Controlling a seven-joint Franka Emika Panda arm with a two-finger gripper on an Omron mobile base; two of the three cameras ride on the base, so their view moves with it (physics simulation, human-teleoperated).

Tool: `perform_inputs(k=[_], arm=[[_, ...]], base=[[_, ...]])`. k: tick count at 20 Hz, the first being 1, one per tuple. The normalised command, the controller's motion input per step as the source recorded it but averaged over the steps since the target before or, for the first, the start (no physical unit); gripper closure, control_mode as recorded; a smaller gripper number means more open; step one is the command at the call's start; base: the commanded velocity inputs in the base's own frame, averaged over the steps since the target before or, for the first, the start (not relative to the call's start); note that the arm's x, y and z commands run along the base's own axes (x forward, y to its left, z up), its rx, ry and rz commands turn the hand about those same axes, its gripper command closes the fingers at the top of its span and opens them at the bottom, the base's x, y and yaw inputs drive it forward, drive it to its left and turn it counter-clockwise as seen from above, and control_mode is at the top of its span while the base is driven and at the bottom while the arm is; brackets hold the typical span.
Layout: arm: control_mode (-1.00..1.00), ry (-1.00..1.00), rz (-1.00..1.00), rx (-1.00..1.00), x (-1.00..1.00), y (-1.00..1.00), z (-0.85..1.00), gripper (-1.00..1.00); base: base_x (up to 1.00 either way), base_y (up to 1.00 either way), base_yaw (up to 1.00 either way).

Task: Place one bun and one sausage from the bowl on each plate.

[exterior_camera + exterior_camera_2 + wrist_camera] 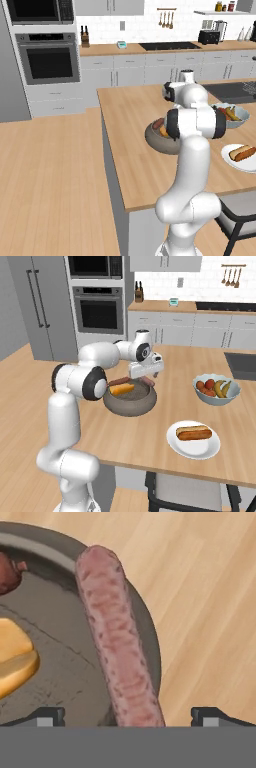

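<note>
Seen from the left base view: dark bowl [159,136] on the wooden bench [131,165], half hidden behind the arm, one plate [242,158] at the right already dressed with bun and sausage. From the right base view, gripper [144,376] poised over the bowl's far rim, jaws spread wide and holding nothing, a bun [122,389] lying inside. In the hand view, a pink sausage [118,643] propped along the rim between the parted fingertips [45,717]; judged light, springy and likely slick, best pinched across its middle.
</note>
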Motion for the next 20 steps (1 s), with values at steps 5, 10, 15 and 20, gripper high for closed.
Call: perform_inputs(k=[5, 10, 15, 20], arm=[[-1.0, 0.06, 0.01, -0.04, 0.02, -0.2, -0.19, -1.0], [-1.0, 0.09, 0.0, -0.06, 0.0, -0.02, -0.1, 1.0], [-1.0, 0.0, 0.0, 0.0, 0.0, 0.0, 0.0, 1.0], [-1.0, -0.12, 0.0, 0.05, -0.64, -0.31, 0.2, 1.0]], base=[[0.0, 0.0, 0.0], [0.0, 0.0, 0.0], [0.0, 0.0, 0.0], [0.0, 0.0, 0.0]])
